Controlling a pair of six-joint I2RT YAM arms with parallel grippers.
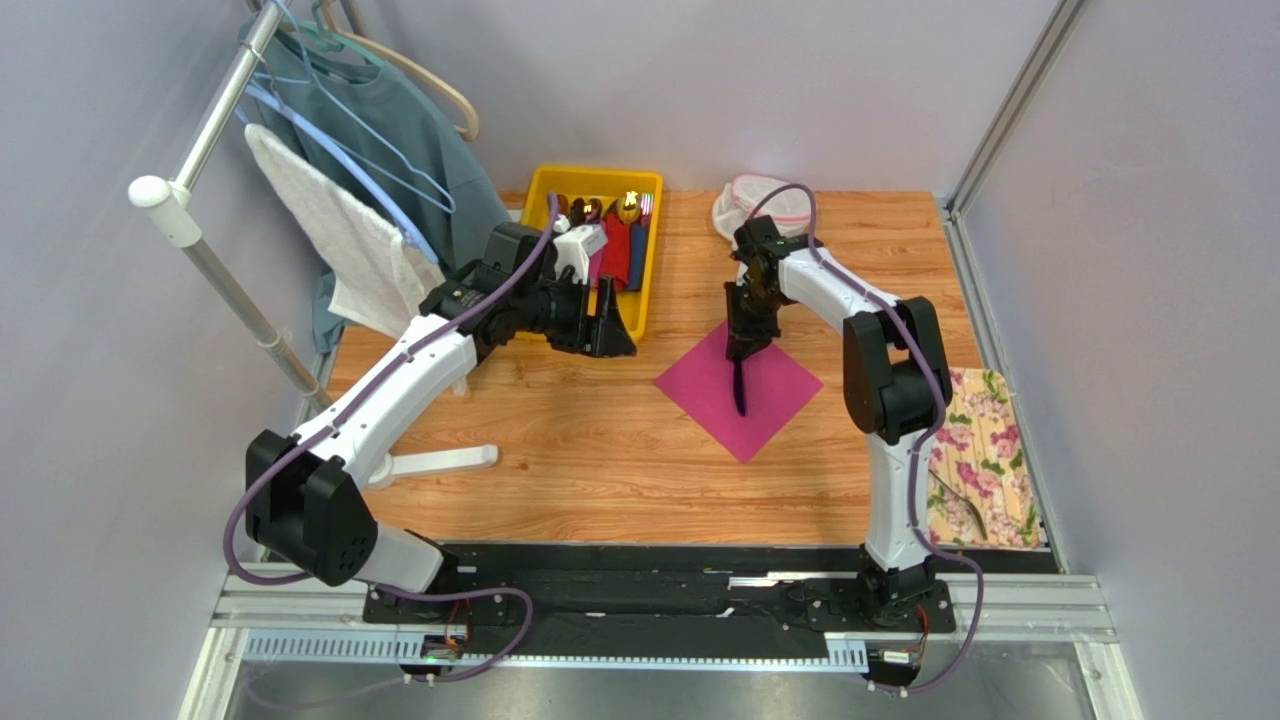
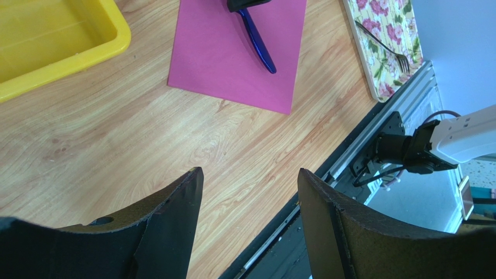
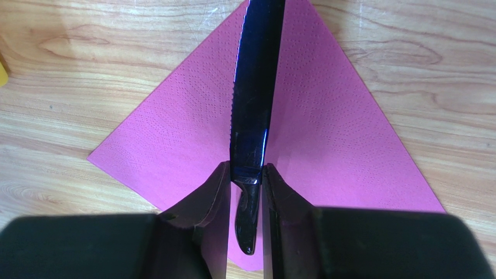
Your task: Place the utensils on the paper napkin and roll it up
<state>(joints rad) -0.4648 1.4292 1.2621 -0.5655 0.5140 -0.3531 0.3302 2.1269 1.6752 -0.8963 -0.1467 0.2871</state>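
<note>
The magenta paper napkin (image 1: 699, 387) lies flat as a diamond at mid-table; it also shows in the left wrist view (image 2: 227, 52) and the right wrist view (image 3: 337, 133). My right gripper (image 1: 741, 348) (image 3: 246, 168) is shut on a dark blue-black knife (image 1: 739, 387) (image 2: 258, 42) (image 3: 254, 99), which points out over the napkin's middle, low over it. A dark fork (image 1: 959, 503) (image 2: 384, 43) lies on the floral cloth (image 1: 984, 450) at the right. My left gripper (image 1: 613, 338) (image 2: 250, 171) is open and empty, above bare wood beside the yellow bin.
A yellow bin (image 1: 544, 188) (image 2: 58, 64) with sleeved cutlery stands at the back. A white mesh pouch (image 1: 747, 195) lies behind the right arm. A clothes rack (image 1: 226, 255) with garments stands at the left. Grey walls close both sides.
</note>
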